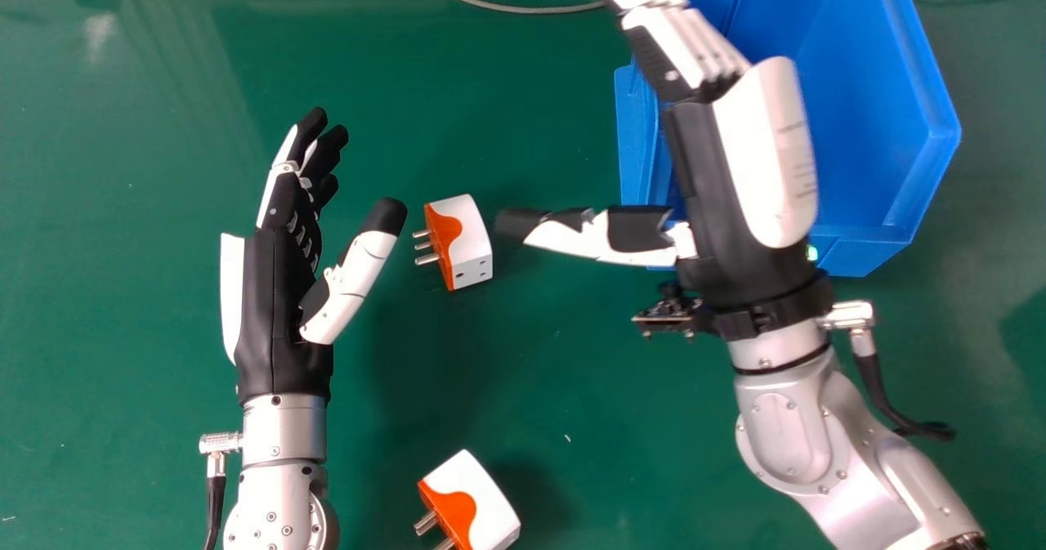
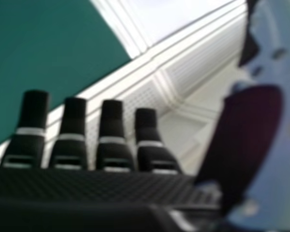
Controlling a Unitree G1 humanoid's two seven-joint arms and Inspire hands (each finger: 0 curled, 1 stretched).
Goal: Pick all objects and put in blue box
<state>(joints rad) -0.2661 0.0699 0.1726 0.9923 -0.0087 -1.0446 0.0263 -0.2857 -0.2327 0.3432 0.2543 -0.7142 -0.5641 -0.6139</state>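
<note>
White-and-orange adapter [image 1: 482, 501] lies nearest you on the green table [image 1: 163, 403], prongs toward the lower left of the head view; beyond it you have the left hand [image 1: 274, 313], its fingers relaxed; a second adapter [image 1: 472, 235] sits between the hands, three metal prongs leftward, small holes in its white body; your right hand [image 1: 707, 174], fingers straight, hangs partly over the blue box [image 1: 866, 109], its faint print unreadable; the right hand view gives you a perforated panel [image 2: 198, 63].

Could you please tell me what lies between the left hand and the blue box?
In the head view, a three-pin plug adapter, then the right hand, thumb extended.
</note>
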